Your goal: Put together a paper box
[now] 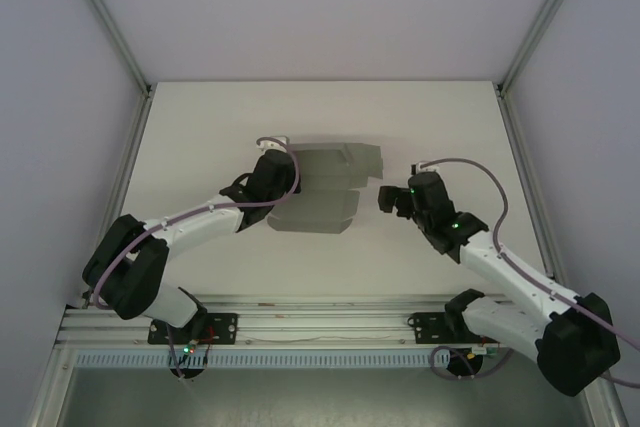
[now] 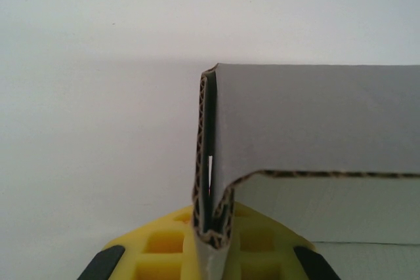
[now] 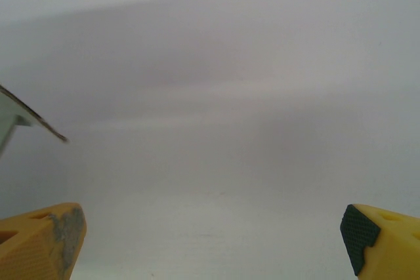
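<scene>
Paper box (image 1: 325,187) on table (image 1: 200,127); left gripper (image 1: 288,157) at its left edge; right gripper (image 1: 384,197) just beside

The paper box (image 2: 315,116) is grey cardboard. Its face is dull and smooth, and its cut edge shows a rough, wavy layer. The counter (image 1: 200,127) under the box is white, smooth and dull. The left pincer (image 2: 210,254) and right pincer (image 3: 210,240) are yellow plastic. One right pad (image 3: 357,231) is black and bumpy.
</scene>
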Motion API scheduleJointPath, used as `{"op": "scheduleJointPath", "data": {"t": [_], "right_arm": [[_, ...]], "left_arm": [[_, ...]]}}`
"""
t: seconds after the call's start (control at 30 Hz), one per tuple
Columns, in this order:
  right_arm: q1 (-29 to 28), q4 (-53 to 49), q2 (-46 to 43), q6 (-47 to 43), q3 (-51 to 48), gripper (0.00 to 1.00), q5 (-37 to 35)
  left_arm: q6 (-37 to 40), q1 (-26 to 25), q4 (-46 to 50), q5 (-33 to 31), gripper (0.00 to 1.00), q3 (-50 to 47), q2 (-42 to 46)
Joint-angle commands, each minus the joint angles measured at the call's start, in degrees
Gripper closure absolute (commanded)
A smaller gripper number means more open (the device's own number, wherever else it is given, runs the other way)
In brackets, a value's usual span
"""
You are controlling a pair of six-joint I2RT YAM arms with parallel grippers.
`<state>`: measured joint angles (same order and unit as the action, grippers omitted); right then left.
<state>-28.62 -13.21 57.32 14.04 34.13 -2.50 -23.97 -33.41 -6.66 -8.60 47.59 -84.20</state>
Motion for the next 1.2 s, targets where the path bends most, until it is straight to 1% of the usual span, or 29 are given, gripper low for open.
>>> {"op": "scheduleJointPath", "data": {"t": [0.0, 0.1, 0.17, 0.23, 0.3, 0.4, 0.6, 0.73, 0.77, 0.83, 0.9, 1.0, 1.1, 1.17], "right_arm": [[0.57, 5.3, 1.83, 2.72, -1.1, 0.0, 3.03], [0.53, 10.4, 4.33, 3.18, -1.56, 0.0, 5.76], [0.66, 13.53, 6.03, 3.27, -1.54, 0.0, 5.9], [0.66, 15.2, 7.68, 3.12, -0.66, 0.0, 5.31], [0.67, 16.64, 8.43, 2.17, 0.44, 0.0, 6.54], [0.67, 18.03, 11.07, 0.88, 2.23, 0.0, 8.93], [0.63, 19.79, 13.51, -0.53, 4.18, 0.0, 13.98], [-0.1, 20.06, 16.04, -1.87, 5.79, 0.0, 16.66], [-0.89, 20.07, 16.82, -2.52, 6.07, 0.0, 15.44], [-3.53, 19.74, 18.69, -5.02, 7.23, 0.0, 10.76], [-5.57, 19.1, 20.56, -5.95, 8.52, 0.0, 4.0], [-7.11, 20.09, 22.98, -5.71, 9.2, 0.0, -2.34], [-7.83, 20.35, 24.05, -5.62, 9.18, 0.0, -5.91], [-7.77, 20.59, 23.44, -5.68, 8.55, 0.0, -6.57]], "left_arm": [[-0.35, -0.17, 1.14, -0.95, 1.0, 1.25, 1.6], [-0.73, -0.15, 0.95, 0.92, 1.0, 1.09, 1.41], [-1.2, -0.17, 0.62, 2.0, 1.0, 0.76, 1.5], [-1.7, -0.15, 0.65, 1.86, 1.0, 0.65, 1.52], [-1.83, -0.17, 1.08, 1.66, 1.0, 0.78, 1.41], [-1.7, -0.17, 1.54, 2.38, 1.0, 1.1, 1.06], [-2.43, -0.12, 0.83, 3.63, 1.0, 0.26, 1.21], [-3.76, -0.17, -1.96, 6.25, 1.0, -0.82, 1.57], [-3.99, -0.17, -3.43, 7.12, 1.0, -1.38, 1.5], [-4.57, -0.17, -5.66, 8.38, 1.0, -1.88, 0.91], [-4.79, -0.17, -4.69, 8.83, 1.0, -0.95, 0.24], [-4.86, -0.21, -4.24, 9.26, 1.0, -0.51, -0.07], [-4.97, -0.17, -3.67, 8.54, 1.0, -0.42, 0.14], [-4.69, -0.17, -3.07, 7.78, 1.0, -0.32, 0.4]]}}
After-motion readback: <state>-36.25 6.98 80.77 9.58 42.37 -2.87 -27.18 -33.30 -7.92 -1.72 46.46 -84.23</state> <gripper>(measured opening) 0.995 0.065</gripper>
